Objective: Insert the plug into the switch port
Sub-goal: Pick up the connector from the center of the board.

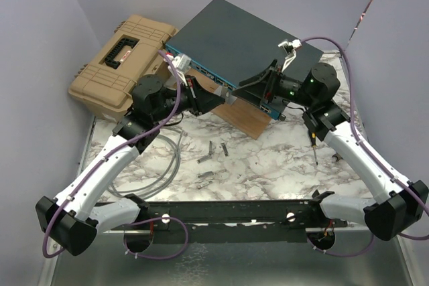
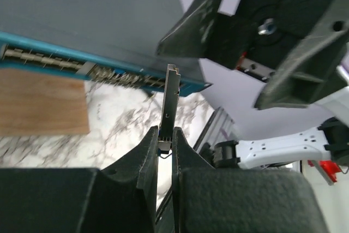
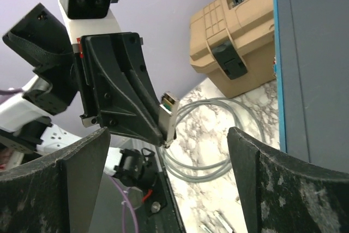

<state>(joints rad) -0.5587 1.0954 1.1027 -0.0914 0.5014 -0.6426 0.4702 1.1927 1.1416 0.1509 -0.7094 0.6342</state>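
Plug (image 2: 172,99), slim stiff metal, prob. light & slick, was pinched by its tail in near-shut left gripper (image 2: 165,135), tip close to right gripper's open fingers; right gripper (image 3: 168,133) gaped empty high above switch.

White arms (image 1: 100,179), black joints (image 1: 64,222), purple cables (image 1: 333,39)

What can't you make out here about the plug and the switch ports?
- Top external: the switch port row, partly covered by the left gripper and right gripper.
- Left wrist: which port the plug faces; the row is blurred.
- Right wrist: the ports; that face is seen edge-on.
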